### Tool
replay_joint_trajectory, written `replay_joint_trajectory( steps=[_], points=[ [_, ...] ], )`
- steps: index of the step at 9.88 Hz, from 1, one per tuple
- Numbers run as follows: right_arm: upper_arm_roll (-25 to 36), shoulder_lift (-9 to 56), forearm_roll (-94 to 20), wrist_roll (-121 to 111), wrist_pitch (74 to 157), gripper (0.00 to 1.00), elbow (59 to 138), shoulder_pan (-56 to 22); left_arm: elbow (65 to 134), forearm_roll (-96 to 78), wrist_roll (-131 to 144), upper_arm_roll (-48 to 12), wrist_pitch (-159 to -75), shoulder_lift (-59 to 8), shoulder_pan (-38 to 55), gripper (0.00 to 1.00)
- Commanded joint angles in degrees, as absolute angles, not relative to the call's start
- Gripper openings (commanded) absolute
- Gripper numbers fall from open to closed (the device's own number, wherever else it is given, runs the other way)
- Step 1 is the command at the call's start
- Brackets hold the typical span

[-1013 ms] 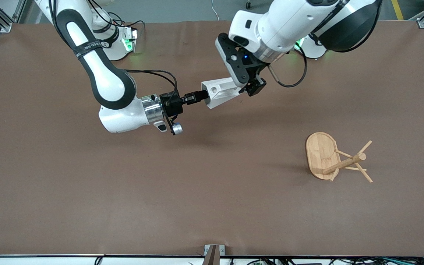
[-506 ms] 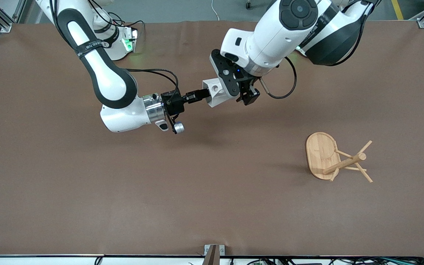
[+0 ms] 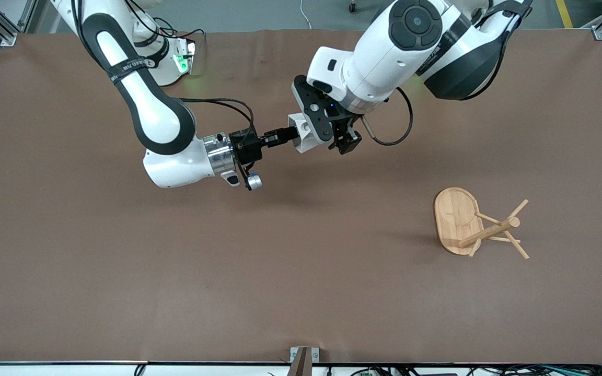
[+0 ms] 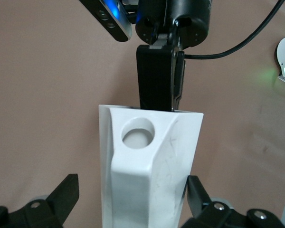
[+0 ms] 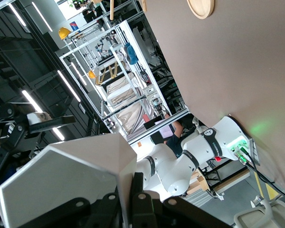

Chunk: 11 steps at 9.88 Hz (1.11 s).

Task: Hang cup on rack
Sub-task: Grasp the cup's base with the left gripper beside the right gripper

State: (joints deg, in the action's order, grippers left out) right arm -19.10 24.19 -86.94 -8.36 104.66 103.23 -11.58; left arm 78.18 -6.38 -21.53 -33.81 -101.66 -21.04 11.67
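Note:
The white faceted cup (image 3: 301, 138) hangs in the air over the table's middle, near the arms' bases. My right gripper (image 3: 285, 136) is shut on the cup's rim wall; the right wrist view shows its fingers (image 5: 138, 199) clamped on that wall of the cup (image 5: 61, 175). My left gripper (image 3: 317, 137) is open, with the cup's body (image 4: 149, 175) and its pierced handle between the spread fingers (image 4: 66, 192). The wooden rack (image 3: 476, 225) stands on the table toward the left arm's end, nearer the front camera than the cup.
The brown table (image 3: 175, 271) has no other objects in view. The rack's oval base (image 5: 200, 7) shows at the edge of the right wrist view. The left arm's elbow (image 3: 452, 47) hangs high over the table by its base.
My left gripper has slid along the cup toward my right gripper and now covers more of the cup's body. The right gripper has kept its hold and barely moved.

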Motion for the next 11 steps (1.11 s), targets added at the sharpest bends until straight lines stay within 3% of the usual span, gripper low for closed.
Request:
replay_joint_trajectory(
  steps=[1,4,5,9,10,11],
  points=[
    [-20.0,23.8,-88.9,-7.4,104.2,0.01,103.0,-11.5,80.2,-4.7,-21.0,-34.0,-102.8,-22.9,12.0,1.00],
    [-20.8,23.1,-91.7,-6.2,104.1,0.01,102.9,-11.2,82.3,-4.7,-18.6,-34.0,-102.7,-22.9,12.1,1.00],
    [-20.8,23.2,-91.7,-5.9,104.1,0.01,102.8,-11.2,82.4,-4.7,-18.6,-34.0,-102.5,-22.9,12.1,0.93],
    [-20.8,22.8,-91.7,-5.3,104.1,0.01,102.8,-11.2,82.9,-4.7,-18.6,-34.0,-101.4,-22.6,12.0,0.11],
    [-20.8,22.6,-91.7,-5.2,104.0,0.03,102.8,-11.2,82.8,-4.7,-18.6,-34.0,-101.4,-22.4,12.0,0.03],
    [-20.8,22.6,-91.6,-4.1,104.0,0.13,102.8,-11.0,82.7,-4.7,-18.7,-34.1,-101.4,-22.4,11.9,0.00]
  ],
)
